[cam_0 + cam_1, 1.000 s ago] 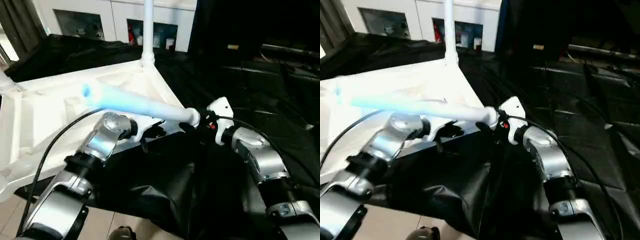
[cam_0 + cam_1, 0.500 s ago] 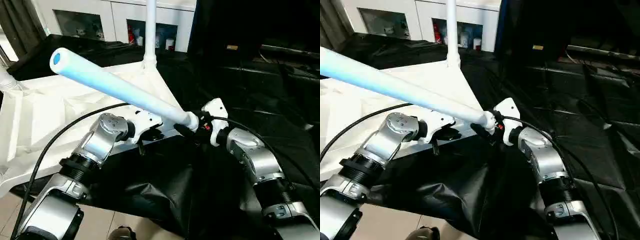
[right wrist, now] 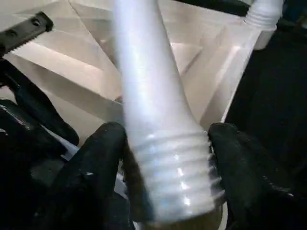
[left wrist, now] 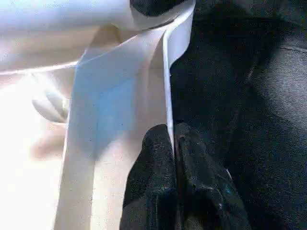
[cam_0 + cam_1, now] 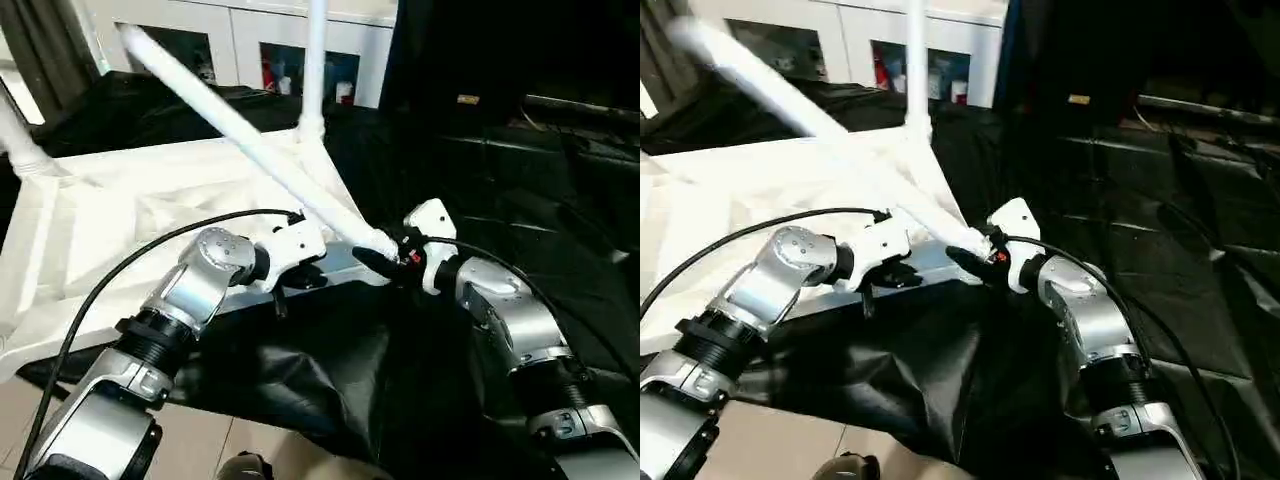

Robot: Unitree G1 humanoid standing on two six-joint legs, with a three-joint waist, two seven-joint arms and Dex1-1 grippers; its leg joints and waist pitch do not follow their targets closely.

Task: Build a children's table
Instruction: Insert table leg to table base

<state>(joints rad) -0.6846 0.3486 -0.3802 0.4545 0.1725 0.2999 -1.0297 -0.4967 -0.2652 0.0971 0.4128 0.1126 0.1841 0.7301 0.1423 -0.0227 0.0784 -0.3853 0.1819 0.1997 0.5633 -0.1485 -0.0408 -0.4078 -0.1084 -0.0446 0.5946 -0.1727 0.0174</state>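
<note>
The white table top [image 5: 120,220] lies upside down on black cloth, ribbed side up. One white leg [image 5: 316,70] stands upright in its far right corner, and another leg [image 5: 22,145] rises at the left. A third leg [image 5: 250,140] slants up and away from the near right corner. My right gripper [image 5: 385,255] is shut on its threaded end [image 3: 168,172], one black finger [image 3: 96,163] on each side. My left gripper [image 4: 173,139] is shut on the top's thin near rim [image 4: 167,86], just left of the right gripper.
A white cabinet [image 5: 250,40] with glass doors stands behind the table top. Black cloth [image 5: 480,160] covers the surface to the right and front. Pale floor [image 5: 200,450] shows at the near left. A black cable [image 5: 120,270] arcs over my left forearm.
The held leg has swung from lying low across the top to a steep slant, its free end rising toward the cabinet. The right fingers have closed in on the thread. Left gripper unchanged.
</note>
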